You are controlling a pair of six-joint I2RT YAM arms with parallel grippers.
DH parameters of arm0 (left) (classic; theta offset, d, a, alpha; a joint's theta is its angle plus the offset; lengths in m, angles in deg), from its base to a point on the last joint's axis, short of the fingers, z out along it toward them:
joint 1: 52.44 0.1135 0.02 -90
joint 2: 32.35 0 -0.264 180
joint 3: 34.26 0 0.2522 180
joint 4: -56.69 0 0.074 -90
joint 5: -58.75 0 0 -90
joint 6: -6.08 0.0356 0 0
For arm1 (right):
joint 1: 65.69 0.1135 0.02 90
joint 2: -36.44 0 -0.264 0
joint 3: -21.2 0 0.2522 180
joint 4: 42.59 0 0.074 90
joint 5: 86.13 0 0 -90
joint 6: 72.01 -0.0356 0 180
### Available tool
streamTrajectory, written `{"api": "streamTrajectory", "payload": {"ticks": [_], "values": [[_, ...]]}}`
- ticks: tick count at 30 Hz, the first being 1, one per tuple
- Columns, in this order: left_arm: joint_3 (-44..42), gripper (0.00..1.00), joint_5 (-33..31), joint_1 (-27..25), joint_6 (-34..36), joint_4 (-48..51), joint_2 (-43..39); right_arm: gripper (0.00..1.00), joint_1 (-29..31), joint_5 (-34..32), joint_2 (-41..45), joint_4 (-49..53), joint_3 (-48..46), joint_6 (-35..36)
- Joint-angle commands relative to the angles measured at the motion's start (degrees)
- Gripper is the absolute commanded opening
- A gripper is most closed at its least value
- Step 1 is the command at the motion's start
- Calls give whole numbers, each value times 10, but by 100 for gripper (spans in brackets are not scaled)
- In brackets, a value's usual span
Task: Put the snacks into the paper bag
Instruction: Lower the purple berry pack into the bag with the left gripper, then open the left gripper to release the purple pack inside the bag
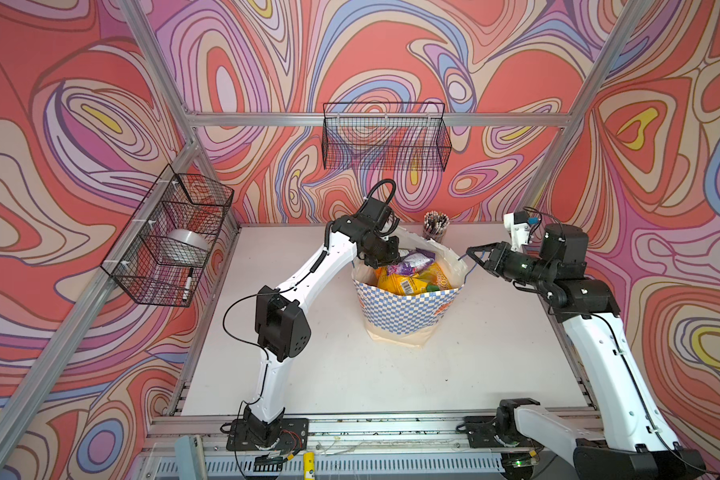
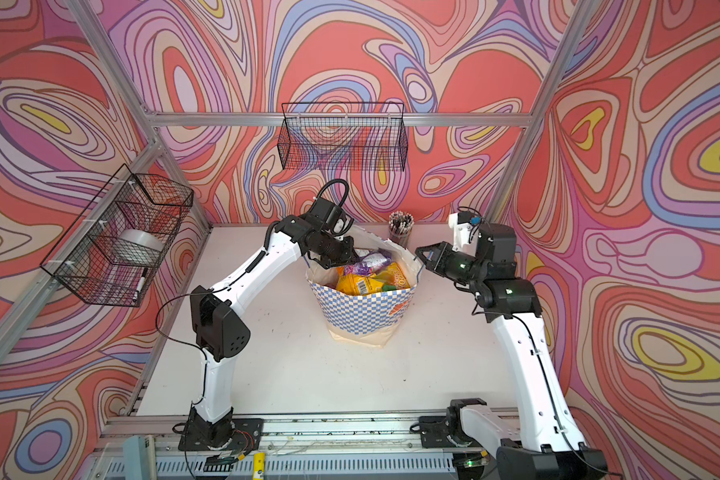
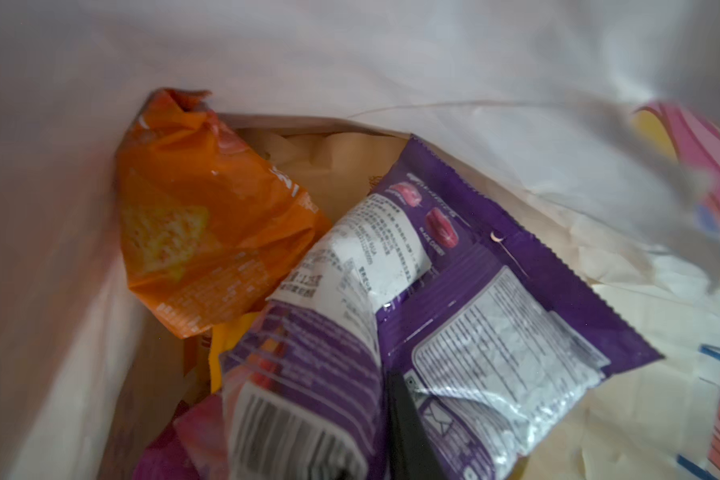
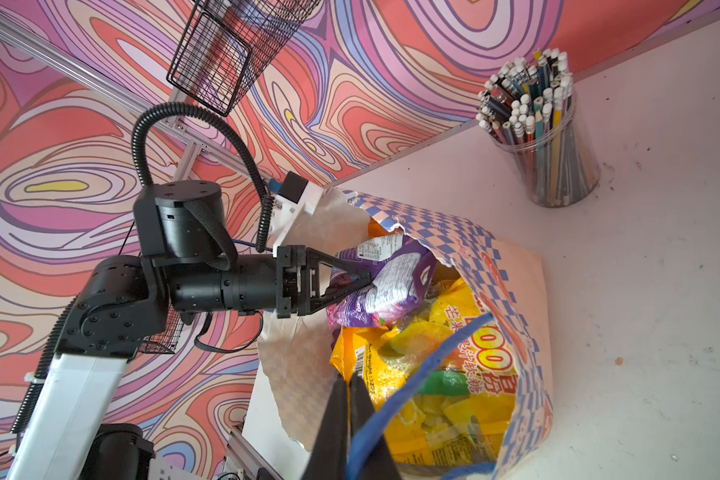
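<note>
On the left: the left gripper (image 4: 367,281), dipped into the open top of the paper bag (image 1: 408,311). Fingertips close together at the edge of a purple packet (image 4: 395,278). Pinching it or just letting go? Cannot tell.

In the middle of the white table (image 1: 350,374): the bag, standing up and nearly full. Deeper down inside, an orange packet (image 3: 192,232) and a second purple packet (image 3: 508,299). On the near side, yellow packets (image 1: 408,283) piled up to the rim. No packet in sight out on the table, so probably the last one going in.

Just behind the bag, at the far edge: a clear cup of pencils (image 1: 435,227).

On the right: the right gripper (image 1: 470,251), squeezed tight on the blue cord handle (image 4: 454,344), holding that side of the bag up and open.

Now the handling. Light, puffy, crinkly packets, likely slippery, maybe with crumbly food inside. Best to pinch a flat sealed edge, not the fat middle. Thin, soft bag too, ragged at the rim, so easy to tip or rip. Better to hold by the cord and push gently.
</note>
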Motion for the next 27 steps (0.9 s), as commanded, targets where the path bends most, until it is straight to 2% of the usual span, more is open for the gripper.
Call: {"api": "streamTrajectory", "payload": {"ticks": [1, 3, 7, 11, 14, 20, 27], "values": [[-2, 37, -17, 11, 21, 65, 6, 0, 3, 6, 15, -11, -4, 10], [16, 47, -1, 14, 22, 57, -9, 0, 2, 7, 13, -12, -4, 8], [63, 53, 29, 14, 28, 50, -47, 0, 2, 4, 16, -9, -1, 10], [79, 51, 34, 8, 25, 35, -87, 0, 3, 3, 15, -9, -1, 10], [65, 50, 38, -20, 28, 5, -102, 0, 2, 3, 12, -18, -5, 6], [104, 46, 36, -69, 44, 6, -51, 0, 3, 5, 10, -25, -7, -2], [100, 44, 14, -74, 48, 2, 3, 0, 3, -1, 14, -6, 3, 3]]}}
